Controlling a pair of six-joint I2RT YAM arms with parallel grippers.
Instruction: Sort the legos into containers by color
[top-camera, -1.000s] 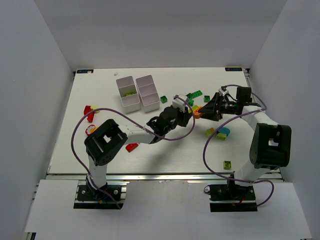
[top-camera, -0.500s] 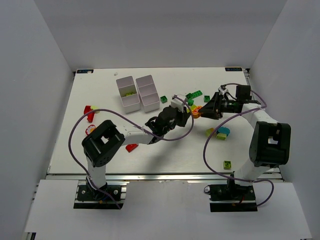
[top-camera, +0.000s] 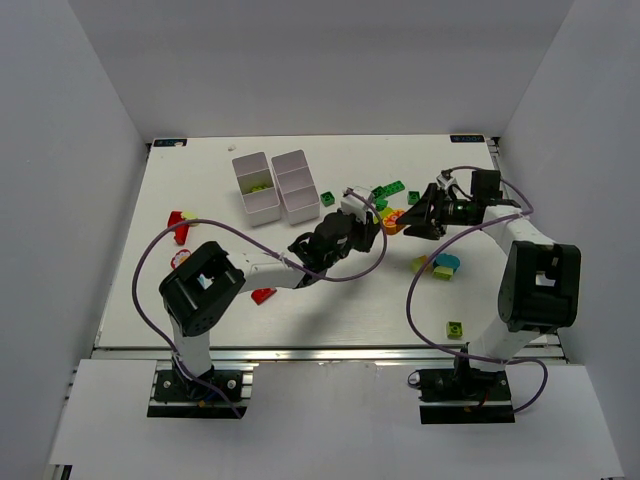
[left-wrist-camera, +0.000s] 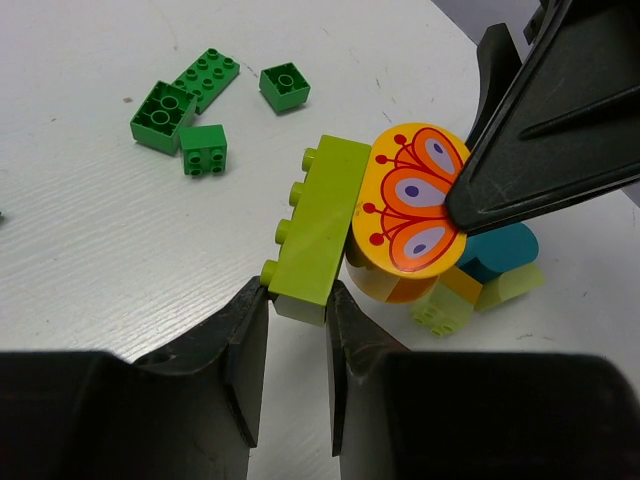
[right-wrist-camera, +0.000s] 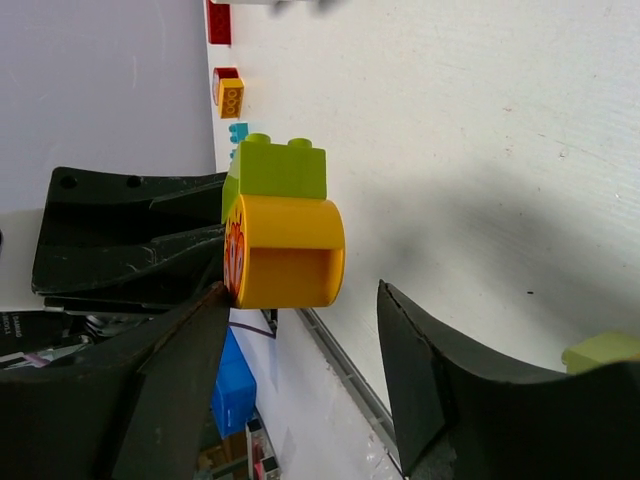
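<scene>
Your hands have barely moved in the overhead frame, and nothing has parted. The left hand, nearly closed, pinches the lime green studded plastic brick, and the right hand gapes around the round orange butterfly-printed block stuck to it, one finger touching. Both pieces stay right of centre, unsorted, well apart from the two white compartmented plastic trays at upper left. The white counter sits within plain grey walls.

On the table, two trays stand side by side, upper left of centre in the overhead view. To their right the left hand and right hand meet at a long brick, with a round brick touching its right side. Four small bricks lie upper left in the left wrist view.
</scene>
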